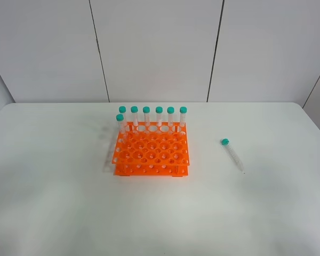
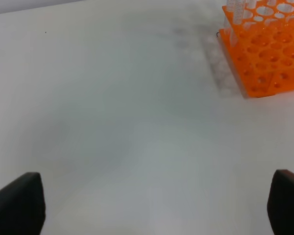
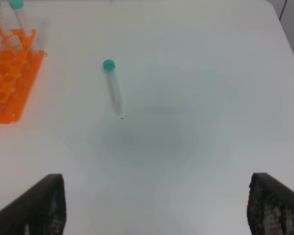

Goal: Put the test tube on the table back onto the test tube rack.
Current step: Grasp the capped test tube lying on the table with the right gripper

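Exterior high view showed one slim clear plastic test tube (image 1: 232, 155) with a teal-green screw cap lying flat on the large plain white table (image 1: 53, 213). Its cap pointed toward the far edge. It lay well apart from the bright orange two-tier plastic test tube rack (image 1: 152, 154), to the rack's right. Seven identical teal-capped tubes (image 1: 159, 116) stood upright in the rack: six along the back row and one just in front at the left end. My left gripper (image 2: 152, 203) hung with jaws spread wide, holding nothing. My right gripper (image 3: 156, 205) was equally wide and empty, with the lying tube ahead of it.
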